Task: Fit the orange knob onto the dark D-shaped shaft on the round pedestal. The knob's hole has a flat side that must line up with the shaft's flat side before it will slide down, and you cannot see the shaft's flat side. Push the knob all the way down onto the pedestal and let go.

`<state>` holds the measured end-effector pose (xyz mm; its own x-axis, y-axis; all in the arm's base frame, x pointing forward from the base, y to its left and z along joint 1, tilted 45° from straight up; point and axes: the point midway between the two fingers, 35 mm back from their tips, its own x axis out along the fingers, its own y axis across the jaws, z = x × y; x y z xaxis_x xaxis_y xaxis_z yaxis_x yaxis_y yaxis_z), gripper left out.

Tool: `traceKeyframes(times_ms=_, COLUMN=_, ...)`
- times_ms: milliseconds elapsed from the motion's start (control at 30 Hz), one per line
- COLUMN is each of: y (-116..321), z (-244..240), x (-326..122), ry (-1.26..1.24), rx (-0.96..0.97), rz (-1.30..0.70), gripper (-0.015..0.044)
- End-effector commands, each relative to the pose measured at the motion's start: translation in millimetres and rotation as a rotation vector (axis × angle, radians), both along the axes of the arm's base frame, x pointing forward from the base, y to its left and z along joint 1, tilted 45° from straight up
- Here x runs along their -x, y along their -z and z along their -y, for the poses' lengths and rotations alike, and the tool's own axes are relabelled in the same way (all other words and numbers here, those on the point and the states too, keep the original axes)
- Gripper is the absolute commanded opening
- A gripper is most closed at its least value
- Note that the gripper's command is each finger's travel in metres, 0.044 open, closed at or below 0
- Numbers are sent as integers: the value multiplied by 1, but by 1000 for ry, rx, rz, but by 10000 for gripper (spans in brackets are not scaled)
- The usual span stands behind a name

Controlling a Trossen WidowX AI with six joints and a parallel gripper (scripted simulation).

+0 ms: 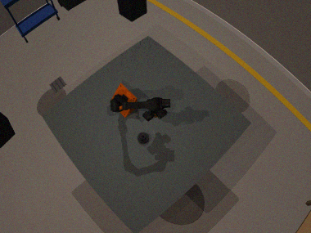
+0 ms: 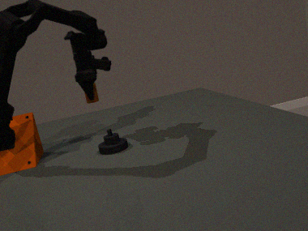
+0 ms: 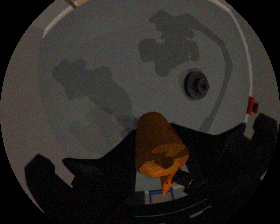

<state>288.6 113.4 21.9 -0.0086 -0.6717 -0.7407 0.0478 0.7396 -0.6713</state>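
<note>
The orange knob (image 2: pixel 94 95) (image 3: pixel 156 137) is held between the fingers of my gripper (image 2: pixel 91 95) (image 3: pixel 153 129), which is shut on it. In the exterior view the knob hangs high above the table, tilted slightly. The dark round pedestal (image 1: pixel 143 138) (image 2: pixel 113 147) (image 3: pixel 190 85) stands on the table with its thin shaft (image 2: pixel 109 132) (image 3: pixel 202 86) upright and bare. The knob is well apart from it. In the wrist view the pedestal is up and to the right of the knob. The knob's hole is on its underside, out of sight; its flat side cannot be made out.
The grey-green table top (image 1: pixel 196 127) (image 2: pixel 227 179) carries the arm's orange base block (image 1: pixel 121 88) (image 2: pixel 28 147), to the left of the pedestal in the exterior view. Shadows of the arm fall around the pedestal. A blue cart (image 1: pixel 38 20) stands beyond the table in the top view.
</note>
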Motion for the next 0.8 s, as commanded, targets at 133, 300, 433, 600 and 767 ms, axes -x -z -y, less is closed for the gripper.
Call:
traceKeyframes(times_ms=133, y=-14, z=21, x=-10, ry=-11, rx=-4, rz=1, gripper=0)
traceKeyframes(times_ms=300, y=-21, z=34, x=-15, ry=-14, rx=-5, rz=3, gripper=0)
traceKeyframes(times_ms=433, y=-27, z=44, x=-19, ry=-15, rx=-5, rz=3, gripper=0)
traceKeyframes(times_ms=600, y=-35, z=58, x=-23, ry=-17, rx=-3, rz=5, gripper=0)
traceKeyframes(times_ms=767, y=-42, z=72, x=-26, ry=-18, rx=0, rz=6, gripper=0)
